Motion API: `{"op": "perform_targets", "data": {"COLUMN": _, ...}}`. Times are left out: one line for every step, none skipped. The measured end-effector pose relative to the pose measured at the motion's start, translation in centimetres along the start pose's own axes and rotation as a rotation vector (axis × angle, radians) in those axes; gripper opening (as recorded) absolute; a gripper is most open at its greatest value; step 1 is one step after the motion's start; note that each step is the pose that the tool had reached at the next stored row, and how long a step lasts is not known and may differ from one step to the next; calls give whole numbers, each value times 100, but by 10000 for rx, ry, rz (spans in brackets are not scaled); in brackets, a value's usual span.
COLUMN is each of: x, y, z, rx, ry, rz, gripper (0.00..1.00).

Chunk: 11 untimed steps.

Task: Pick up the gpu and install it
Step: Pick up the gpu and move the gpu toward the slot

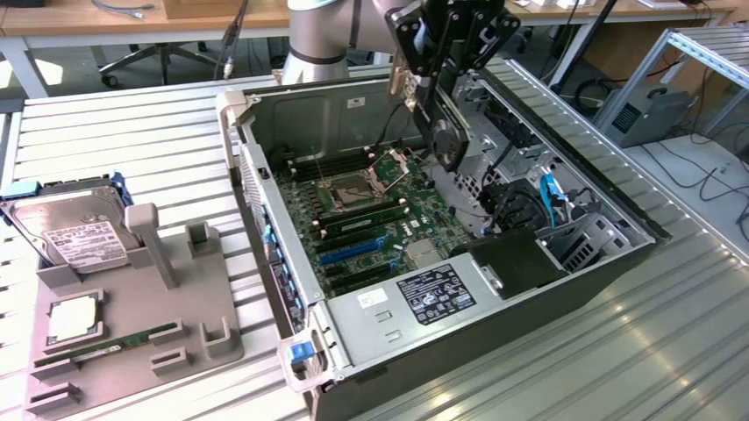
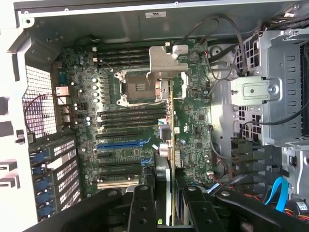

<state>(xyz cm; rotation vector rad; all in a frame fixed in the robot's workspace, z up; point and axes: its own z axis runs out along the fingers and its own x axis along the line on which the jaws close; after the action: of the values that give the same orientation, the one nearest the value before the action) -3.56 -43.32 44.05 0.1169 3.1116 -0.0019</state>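
Light: bright, even room light, soft sheen on the ribbed counter (image 1: 655, 351) | Shadow: inside of the computer case (image 1: 298, 118) dimmer, soft-edged | Glare: case's outer wall washed white in my wrist view | My hand (image 2: 166, 205): near-black silhouette, underexposed against the lit board.

The gpu (image 1: 451, 136) hangs above the motherboard (image 1: 374, 219) inside the case (image 1: 298, 114).

A ribbed metal table (image 1: 655, 351) fills the foreground. Behind it stand wooden desks (image 1: 70, 17) with a chair base (image 1: 146, 60) beneath. At the exterior view's right, an aluminium frame (image 1: 702, 44) shelters a grey box (image 1: 650, 114); cables (image 1: 711, 178) trail on the pale floor (image 1: 673, 162). Light is even.
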Motion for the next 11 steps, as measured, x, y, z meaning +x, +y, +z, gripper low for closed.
{"op": "perform_targets", "data": {"x": -7, "y": 1, "z": 4, "rx": 0, "ry": 0, "rz": 0, "gripper": 27}}
{"op": "perform_targets", "data": {"x": -14, "y": 1, "z": 9, "rx": -1, "ry": 0, "rz": 0, "gripper": 27}}
{"op": "perform_targets", "data": {"x": -20, "y": 1, "z": 13, "rx": -1, "ry": -1, "rz": 0, "gripper": 27}}
{"op": "perform_targets", "data": {"x": -27, "y": 2, "z": 16, "rx": -1, "ry": 0, "rz": 0, "gripper": 27}}
{"op": "perform_targets", "data": {"x": -34, "y": 2, "z": 19, "rx": 0, "ry": 0, "rz": 0, "gripper": 27}}
{"op": "perform_targets", "data": {"x": -41, "y": 3, "z": 23, "rx": -1, "ry": -1, "rz": 0, "gripper": 27}}
{"op": "perform_targets", "data": {"x": -48, "y": 3, "z": 27, "rx": 0, "ry": 0, "rz": 0, "gripper": 27}}
{"op": "perform_targets", "data": {"x": -54, "y": 4, "z": 30, "rx": -1, "ry": 0, "rz": 1, "gripper": 27}}
{"op": "perform_targets", "data": {"x": -64, "y": 5, "z": 34, "rx": -1, "ry": 0, "rz": 1, "gripper": 27}}
{"op": "perform_targets", "data": {"x": -70, "y": 5, "z": 37, "rx": -1, "ry": 0, "rz": 0, "gripper": 27}}
{"op": "perform_targets", "data": {"x": -76, "y": 6, "z": 40, "rx": -1, "ry": 0, "rz": 1, "gripper": 27}}
